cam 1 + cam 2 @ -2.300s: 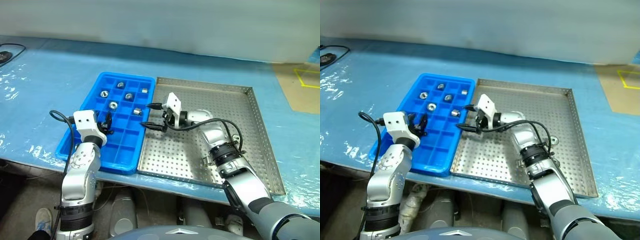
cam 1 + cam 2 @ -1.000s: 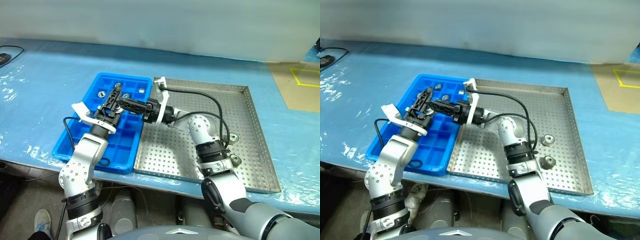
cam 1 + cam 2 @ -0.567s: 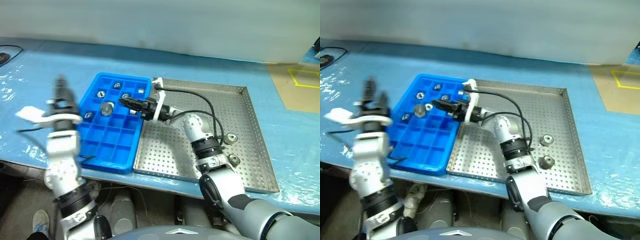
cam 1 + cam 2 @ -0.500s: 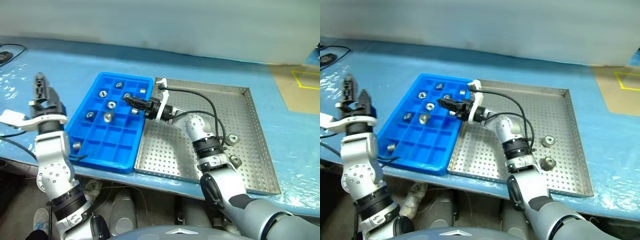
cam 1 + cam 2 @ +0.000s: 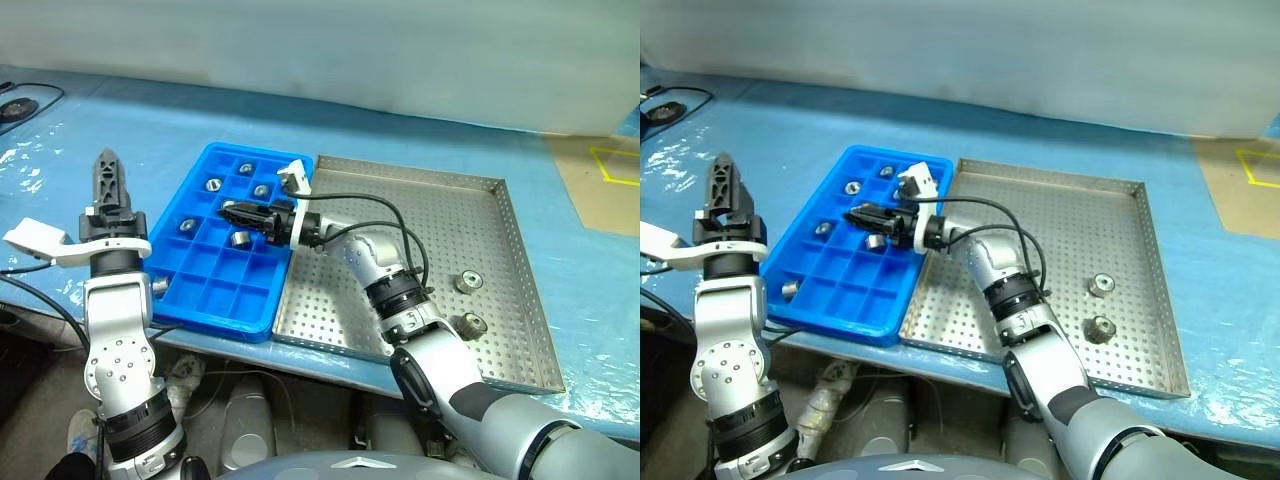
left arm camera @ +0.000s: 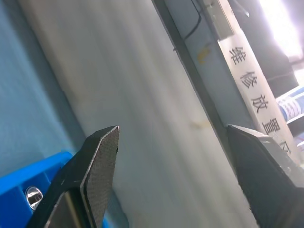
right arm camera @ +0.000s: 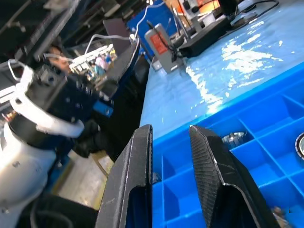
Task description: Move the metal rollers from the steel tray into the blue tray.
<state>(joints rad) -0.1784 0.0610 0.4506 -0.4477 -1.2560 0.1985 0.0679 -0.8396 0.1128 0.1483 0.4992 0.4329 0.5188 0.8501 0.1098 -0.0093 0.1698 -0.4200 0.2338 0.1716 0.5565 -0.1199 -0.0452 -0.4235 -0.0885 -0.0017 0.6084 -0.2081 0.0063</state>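
- The left arm stands upright beside the tabletop's left part, its left gripper raised and pointing up, well apart from the trays; its fingers are spread wide with nothing between them.
- The blue tray lies just left of the steel tray, their long sides touching. Several rollers sit in separate compartments, most in its far half, one near its left rim.
- The right arm reaches across from the steel tray, forearm bent, wrist turned so the right gripper lies about level over the middle of the blue tray, pointing left. Its fingers are pressed almost together, and no roller shows between them.
- One roller lies in a compartment just beside that gripper's tip, on the near side.
- Two more rollers lie on the steel tray's perforated floor near its right rim, one behind the other, well apart from both grippers.
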